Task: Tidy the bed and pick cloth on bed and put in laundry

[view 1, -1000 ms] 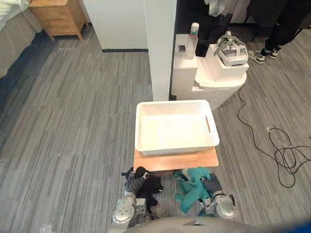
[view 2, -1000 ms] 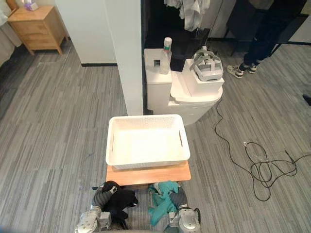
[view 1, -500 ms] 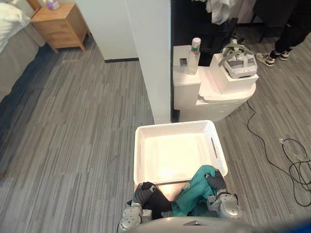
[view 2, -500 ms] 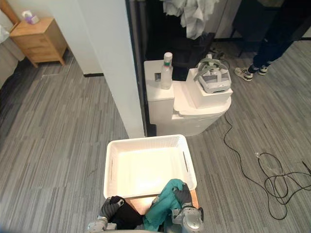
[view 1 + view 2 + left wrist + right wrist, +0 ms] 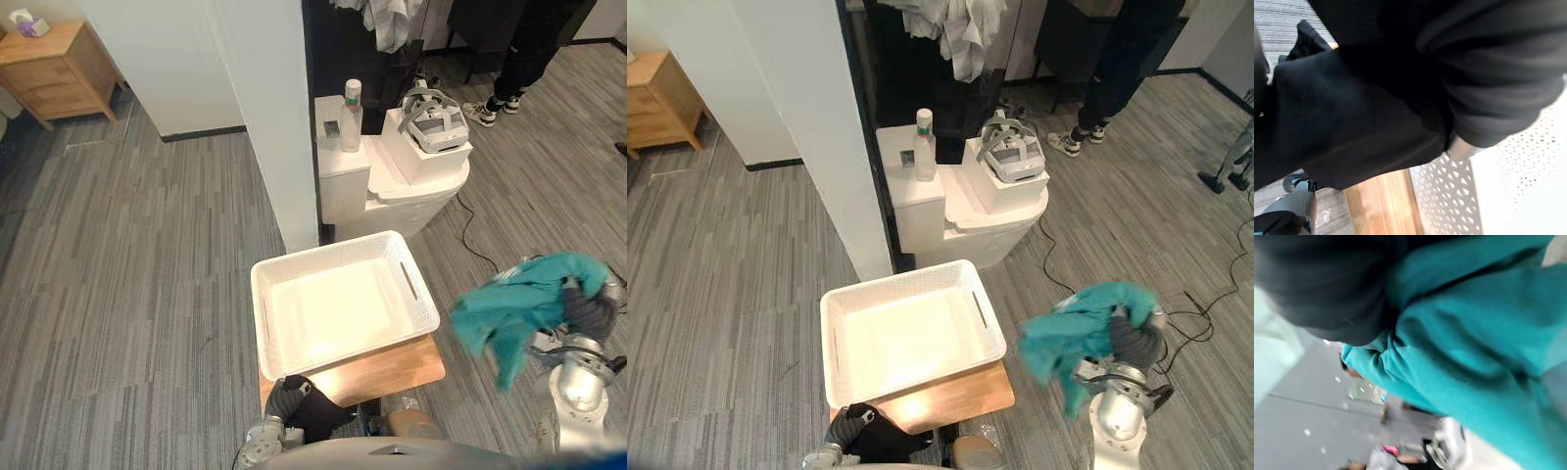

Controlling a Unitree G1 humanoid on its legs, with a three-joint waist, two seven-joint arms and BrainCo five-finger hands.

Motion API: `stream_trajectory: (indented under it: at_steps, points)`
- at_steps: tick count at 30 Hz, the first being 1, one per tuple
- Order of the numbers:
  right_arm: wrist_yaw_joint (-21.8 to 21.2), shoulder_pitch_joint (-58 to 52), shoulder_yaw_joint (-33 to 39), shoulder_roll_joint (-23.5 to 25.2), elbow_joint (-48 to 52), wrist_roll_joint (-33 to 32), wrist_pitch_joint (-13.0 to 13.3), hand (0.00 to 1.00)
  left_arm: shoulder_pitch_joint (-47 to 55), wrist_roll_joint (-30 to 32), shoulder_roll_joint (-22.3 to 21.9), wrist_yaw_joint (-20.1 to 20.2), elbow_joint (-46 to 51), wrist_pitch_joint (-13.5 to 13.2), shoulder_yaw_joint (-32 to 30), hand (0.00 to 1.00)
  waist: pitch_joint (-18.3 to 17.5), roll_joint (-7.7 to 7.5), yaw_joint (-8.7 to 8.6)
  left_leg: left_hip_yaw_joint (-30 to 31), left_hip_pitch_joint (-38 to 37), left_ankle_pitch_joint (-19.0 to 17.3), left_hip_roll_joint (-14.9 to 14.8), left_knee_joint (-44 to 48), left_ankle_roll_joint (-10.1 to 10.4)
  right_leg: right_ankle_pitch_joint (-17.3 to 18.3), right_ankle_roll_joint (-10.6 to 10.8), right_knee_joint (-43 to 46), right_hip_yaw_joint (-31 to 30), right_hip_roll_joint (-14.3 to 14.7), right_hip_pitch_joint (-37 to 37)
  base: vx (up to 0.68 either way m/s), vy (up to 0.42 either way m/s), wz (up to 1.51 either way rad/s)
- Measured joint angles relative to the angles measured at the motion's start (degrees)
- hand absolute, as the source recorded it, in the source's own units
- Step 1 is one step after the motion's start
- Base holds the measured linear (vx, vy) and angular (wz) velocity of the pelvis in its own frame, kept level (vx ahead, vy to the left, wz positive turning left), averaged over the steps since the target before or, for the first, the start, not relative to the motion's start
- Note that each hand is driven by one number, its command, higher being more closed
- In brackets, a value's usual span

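Note:
A white perforated laundry basket [image 5: 333, 248] stands empty on a low wooden board [image 5: 392, 367]. My right hand [image 5: 588, 315] is raised to the right of the basket, off past its side, and is shut on a teal cloth [image 5: 517, 308] that hangs from it in the air. The teal cloth [image 5: 1474, 347] bunches up against the palm in the right wrist view. Low at the board's near edge, my left hand [image 5: 285, 399] is shut on a black cloth [image 5: 321, 418]. In the left wrist view the black cloth [image 5: 1352, 122] lies close to the basket's wall [image 5: 1449, 196].
Behind the basket stands a white toilet-like unit [image 5: 392, 186] with a bottle [image 5: 351, 103] and a headset on a box [image 5: 431, 116]. A white pillar [image 5: 265, 98] rises at the back, a wooden nightstand [image 5: 49, 64] at far left. A person's legs [image 5: 519, 49] show at top right.
The camera has shifted. My right hand has swung the teal cloth from the basket's near edge up and out to the right. The left hand stays low with the black cloth.

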State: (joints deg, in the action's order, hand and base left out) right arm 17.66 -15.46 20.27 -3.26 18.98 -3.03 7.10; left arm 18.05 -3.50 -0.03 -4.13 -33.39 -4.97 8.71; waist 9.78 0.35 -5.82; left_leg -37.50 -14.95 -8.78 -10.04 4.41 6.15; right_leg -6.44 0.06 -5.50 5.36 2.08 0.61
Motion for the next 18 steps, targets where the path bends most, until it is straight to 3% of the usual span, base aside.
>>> stream_trajectory:
  at_steps: [5, 7, 9, 12, 18]
  points:
    - [-0.1, 4.8, -0.8, -5.5, 2.7, 0.5, 0.6, 1.00, -1.0, 0.3, 0.7, 0.0, 0.3, 0.7, -0.3, 1.00, -0.2, -0.49, 0.10, 0.0, 1.3, -2.7, 0.2, -0.3, 0.2, -1.2, 0.4, -0.4, -0.3, 0.0, 1.9, -0.20, 0.026, -0.04]
    - [-0.8, 8.2, -2.0, -9.1, 2.8, 0.6, 0.7, 1.00, 0.5, -0.5, 1.6, 0.5, 2.9, 0.7, -0.4, 1.00, -0.9, -2.09, 0.66, 0.7, 2.2, -3.0, 0.8, -0.3, 0.2, -1.9, 0.6, -0.4, 0.4, -0.7, 2.6, -0.23, 0.014, 0.11]
    - [-1.8, 10.0, -3.9, -10.8, 3.1, 1.0, 0.8, 1.00, 1.3, -1.2, 1.7, 1.4, 3.4, 0.6, -0.3, 1.00, -1.6, -2.65, 0.77, 2.0, 3.0, -3.1, 1.1, 0.0, -0.2, -2.0, 0.7, -0.4, 1.2, -1.5, 2.5, -0.13, 0.029, 0.26]
    - [-2.4, 12.6, -7.1, -11.4, 4.9, 1.1, 0.9, 1.00, 1.2, -2.1, 1.5, 1.4, 3.5, 0.6, -0.4, 1.00, -2.1, -2.85, 1.00, 3.6, 3.9, -2.7, 1.7, 0.1, -0.8, -2.4, 1.1, -0.4, 2.2, -2.6, 2.6, -0.10, 0.051, 0.31]
    - [-4.1, 20.7, -15.9, -11.6, 3.2, 1.1, 0.9, 1.00, 0.6, -2.1, 1.1, 1.2, 2.9, -0.2, -0.9, 1.00, -2.4, -3.05, 3.46, 5.6, 4.3, -2.3, 2.3, 0.2, -1.3, -2.7, 1.3, -0.4, 4.6, -3.9, 1.9, -0.06, 0.042, 0.18]
